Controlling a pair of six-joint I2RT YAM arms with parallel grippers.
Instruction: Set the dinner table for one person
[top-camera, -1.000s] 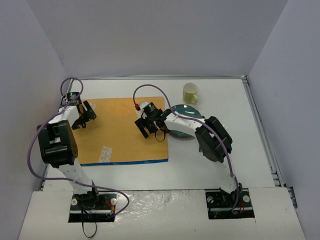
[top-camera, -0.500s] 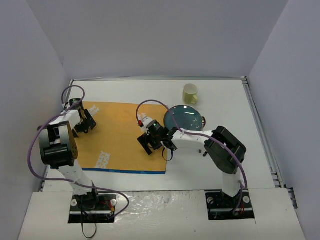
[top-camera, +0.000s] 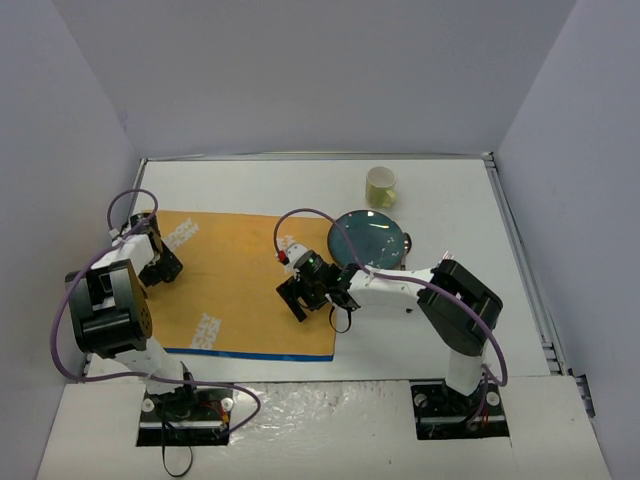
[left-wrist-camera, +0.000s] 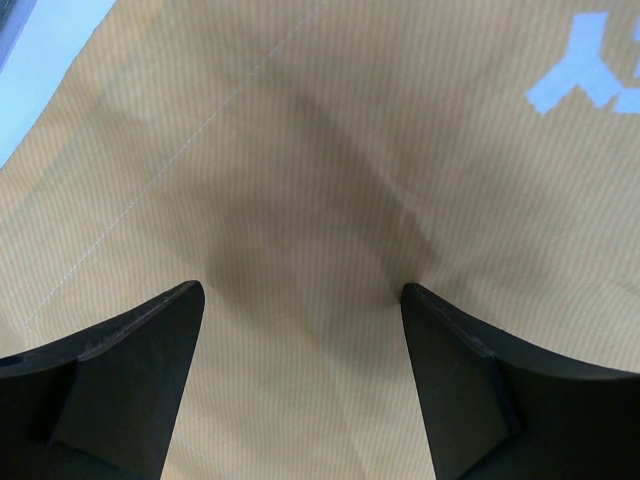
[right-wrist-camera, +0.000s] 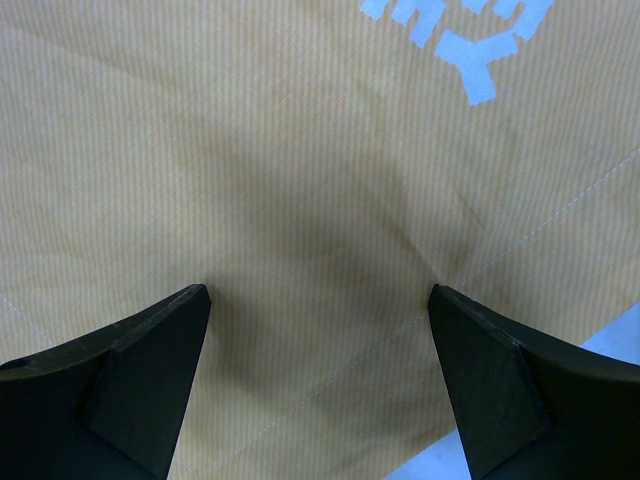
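the dinner table (top-camera: 385, 342) lies white under everything. the orange placemat (top-camera: 240, 270) sits on its left half, long axis running left to right. the left gripper (top-camera: 160, 265) stands over the mat's left end and the right gripper (top-camera: 300, 297) over its right end, both with jaws spread and pinching nothing. the teal plate (top-camera: 368, 238) and the yellow cup (top-camera: 381, 186) lie beyond the mat's right edge, nearer the right arm.
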